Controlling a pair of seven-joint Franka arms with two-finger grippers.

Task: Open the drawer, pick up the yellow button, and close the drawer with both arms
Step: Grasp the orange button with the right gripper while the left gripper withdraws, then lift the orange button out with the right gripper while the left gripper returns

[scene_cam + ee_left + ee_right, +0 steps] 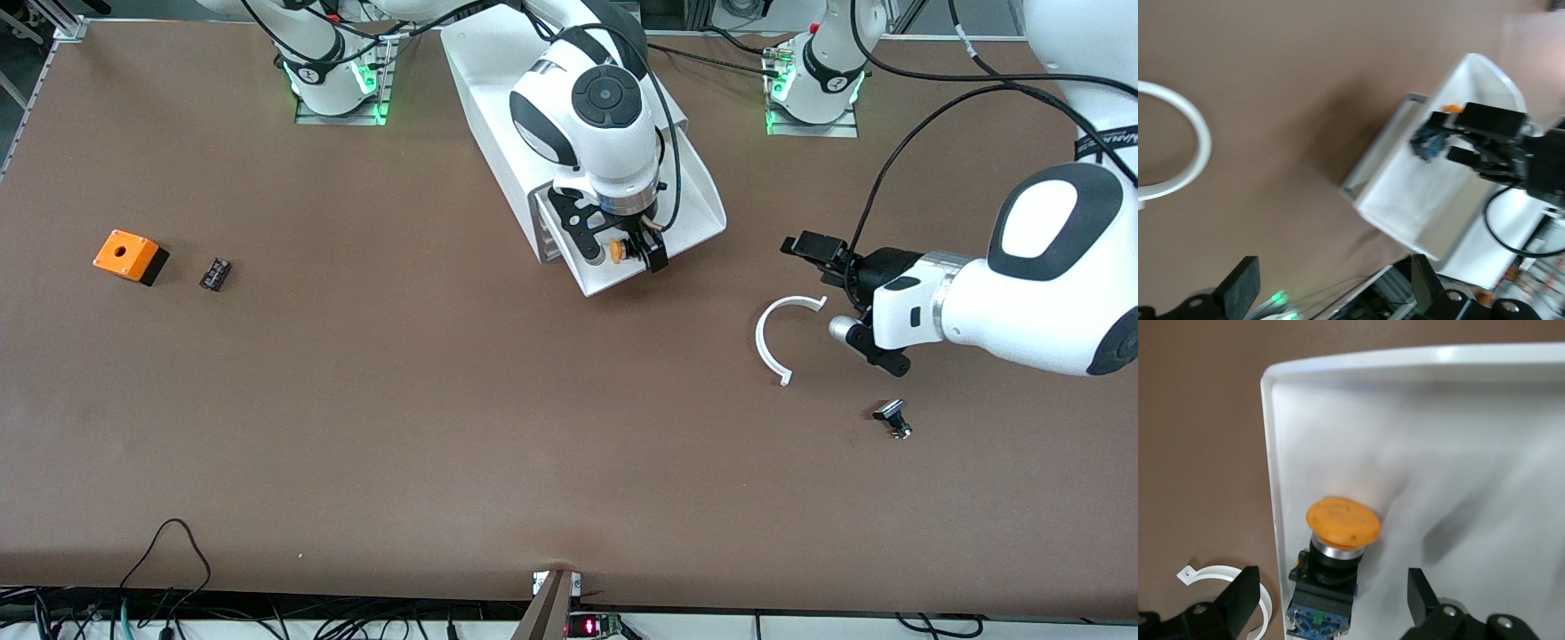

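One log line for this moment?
top white tray drawer: open | orange-capped push button: lying in drawer | right gripper: open over button | left gripper: open, moving

We're in a robotics lab, no doubt about it. Two big white arms (pixel 596 107) (pixel 1049 276) are bolted onto metal base plates (pixel 338 111) glowing with green status lights. A wide brown table (pixel 444 400) fills the floor of the scene. Black cables (pixel 169 569) trail off its near edge, and aluminium framing (pixel 36 27) sits at the corner. Scattered parts, nothing homely.
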